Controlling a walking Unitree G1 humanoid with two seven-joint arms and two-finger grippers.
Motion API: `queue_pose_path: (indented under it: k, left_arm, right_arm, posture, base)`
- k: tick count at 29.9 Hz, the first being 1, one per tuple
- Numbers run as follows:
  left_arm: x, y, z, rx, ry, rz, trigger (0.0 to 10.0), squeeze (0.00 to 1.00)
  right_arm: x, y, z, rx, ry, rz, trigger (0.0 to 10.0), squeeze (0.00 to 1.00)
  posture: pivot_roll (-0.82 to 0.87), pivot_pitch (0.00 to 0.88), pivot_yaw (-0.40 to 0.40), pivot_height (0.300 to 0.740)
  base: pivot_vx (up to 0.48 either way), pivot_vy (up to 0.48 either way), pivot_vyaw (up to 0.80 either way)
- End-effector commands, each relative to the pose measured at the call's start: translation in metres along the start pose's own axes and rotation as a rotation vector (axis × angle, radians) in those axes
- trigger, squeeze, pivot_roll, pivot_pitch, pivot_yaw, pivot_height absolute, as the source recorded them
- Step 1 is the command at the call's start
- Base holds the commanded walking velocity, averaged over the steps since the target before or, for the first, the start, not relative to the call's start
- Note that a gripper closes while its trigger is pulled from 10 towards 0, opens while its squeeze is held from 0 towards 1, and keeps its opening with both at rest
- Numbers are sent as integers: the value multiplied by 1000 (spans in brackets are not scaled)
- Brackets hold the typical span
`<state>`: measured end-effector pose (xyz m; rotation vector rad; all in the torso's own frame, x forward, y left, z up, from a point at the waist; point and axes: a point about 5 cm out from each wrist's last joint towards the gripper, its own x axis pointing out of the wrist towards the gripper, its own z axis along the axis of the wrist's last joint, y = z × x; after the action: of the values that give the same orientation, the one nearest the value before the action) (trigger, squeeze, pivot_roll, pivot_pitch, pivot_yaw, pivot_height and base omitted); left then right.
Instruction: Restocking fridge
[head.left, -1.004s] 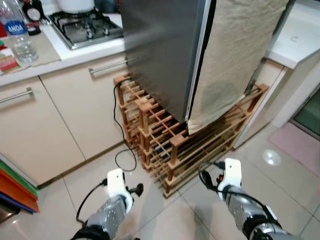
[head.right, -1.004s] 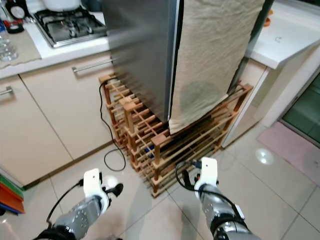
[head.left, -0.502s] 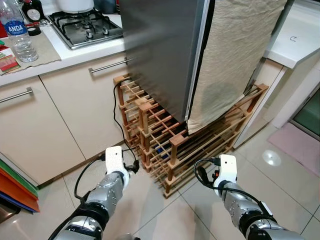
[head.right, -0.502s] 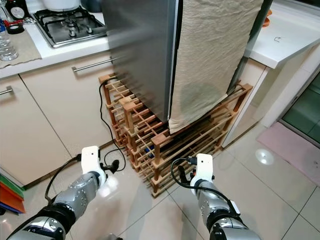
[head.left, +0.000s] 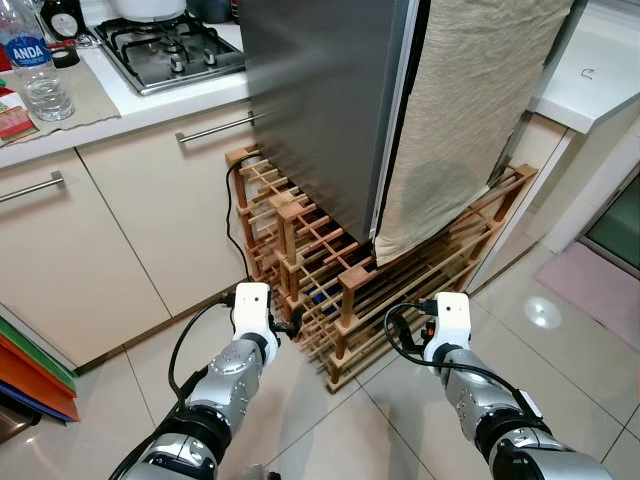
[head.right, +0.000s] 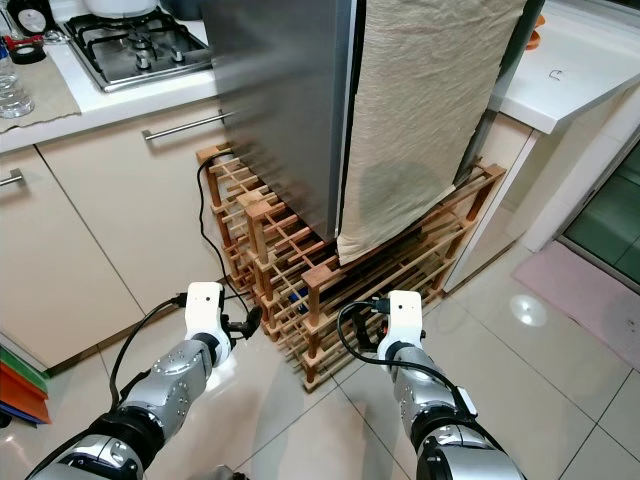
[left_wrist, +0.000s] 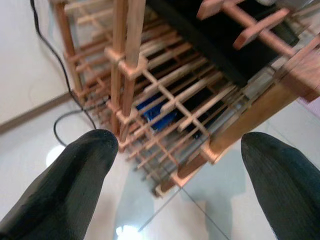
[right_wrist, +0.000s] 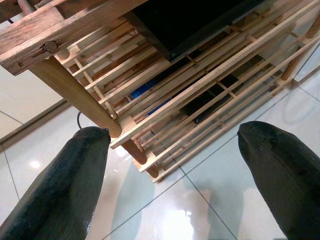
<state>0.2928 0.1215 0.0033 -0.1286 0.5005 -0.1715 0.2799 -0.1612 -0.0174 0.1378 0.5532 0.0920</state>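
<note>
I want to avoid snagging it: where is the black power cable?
The black power cable hangs down the left side of the wooden rack, against the cabinet, coiling on the floor near the left gripper.

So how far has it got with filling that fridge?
Barely begun. The tall grey steel fridge on the wooden slatted rack is shut. Left claw and right claw are both open, holding nothing, near the rack. Opening, fetching and loading all remain.

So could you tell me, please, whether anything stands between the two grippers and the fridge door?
Yes. A beige cloth hangs over the fridge door front. The fridge sits on a wooden rack, directly ahead of the low, open left gripper and right gripper.
</note>
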Motion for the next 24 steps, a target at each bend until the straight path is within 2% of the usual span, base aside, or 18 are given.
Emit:
queue_pose_path:
  k: [1, 21, 22, 23, 24]
  left_arm:
    - [10, -13, 63, 204, -261, -85, 10000, 0]
    - [10, -13, 63, 204, -261, -85, 10000, 0]
    - [10, -16, 63, 251, -278, -89, 10000, 0]
    - [9, -6, 14, 280, -26, -45, 10000, 0]
    - [2, 2, -21, 300, 163, -8, 10000, 0]
  right_arm:
    - [1, 1, 5, -6, -22, 6, 10000, 0]
    - [1, 1, 5, -6, -22, 6, 10000, 0]
    - [1, 1, 7, -8, -36, 2, 10000, 0]
    - [-4, 2, -19, -63, 104, -28, 10000, 0]
    - [-9, 1, -39, -108, 209, -52, 10000, 0]
  posture:
    - [-49, 0, 1, 730]
    - [-49, 0, 1, 730]
    - [-49, 0, 4, 730]
    - [-52, 0, 7, 730]
    - [-53, 0, 7, 730]
  base:
    - [0, 0, 0]
    - [0, 0, 0]
    - [0, 0, 0]
    - [0, 0, 0]
    - [0, 0, 0]
